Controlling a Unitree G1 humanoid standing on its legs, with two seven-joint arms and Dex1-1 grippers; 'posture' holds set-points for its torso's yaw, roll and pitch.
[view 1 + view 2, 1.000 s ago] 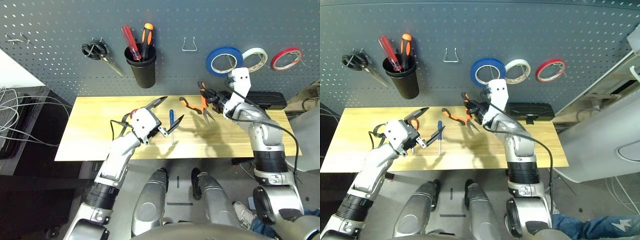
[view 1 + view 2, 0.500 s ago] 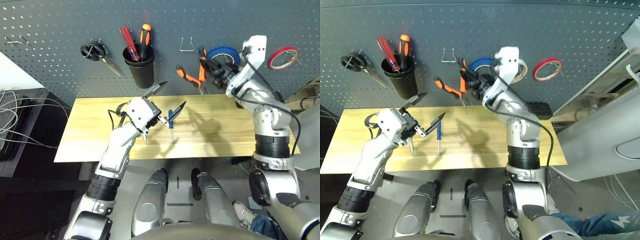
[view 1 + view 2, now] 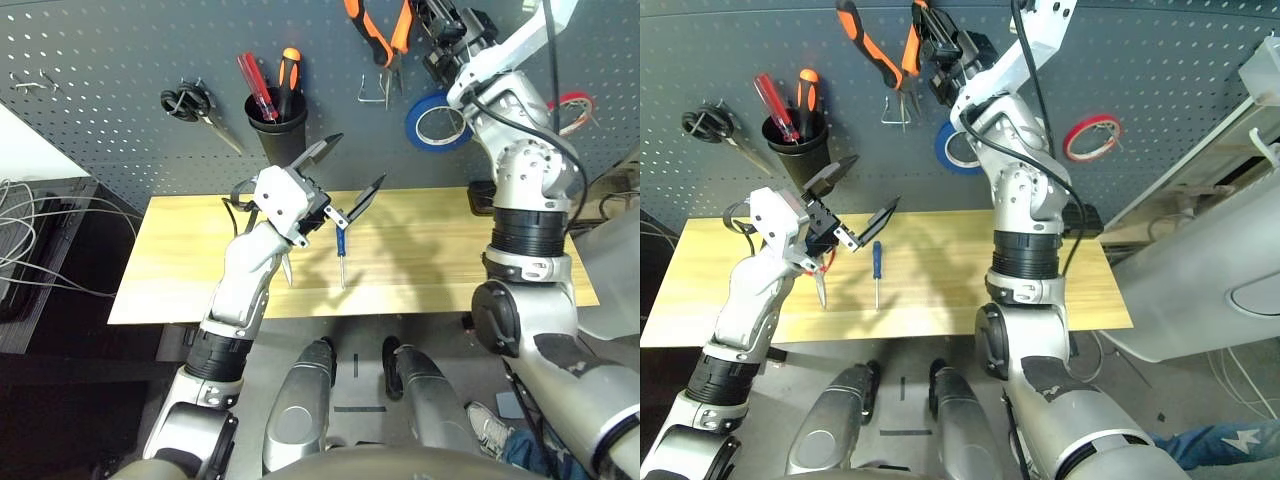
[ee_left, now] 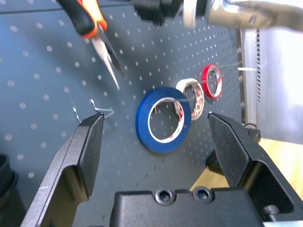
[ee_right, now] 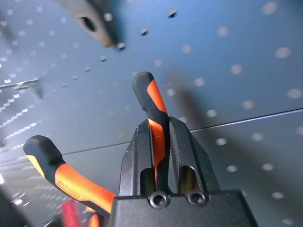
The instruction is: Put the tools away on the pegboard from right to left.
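My right gripper [image 3: 424, 18] is shut on one handle of the orange-and-black pliers [image 3: 375, 28], raised high against the pegboard [image 3: 100, 60] just above a wire hook [image 3: 375, 90]. The right wrist view shows the handle [image 5: 156, 113] clamped between the fingers. The blue tape roll [image 3: 437, 115] hangs on the board below that arm. Over the table, my left gripper [image 3: 355, 162] hovers open with nothing in it. The blue-handled screwdriver [image 3: 341, 250] lies on the wooden table [image 3: 180, 260] under it. The red-handled scissors [image 3: 820, 285] lie beside it, partly hidden by the left wrist.
A black cup [image 3: 281, 135] with screwdrivers and black-handled scissors [image 3: 195, 105] hang on the board at the left. The white tape roll [image 4: 191, 97] and the red one [image 3: 1090, 138] hang right of the blue roll. A black case [image 3: 1085, 215] sits at the table's back right.
My right arm has lifted the pliers from just over the table up to the board, above the wire hook. The left gripper has risen a little and stays open.
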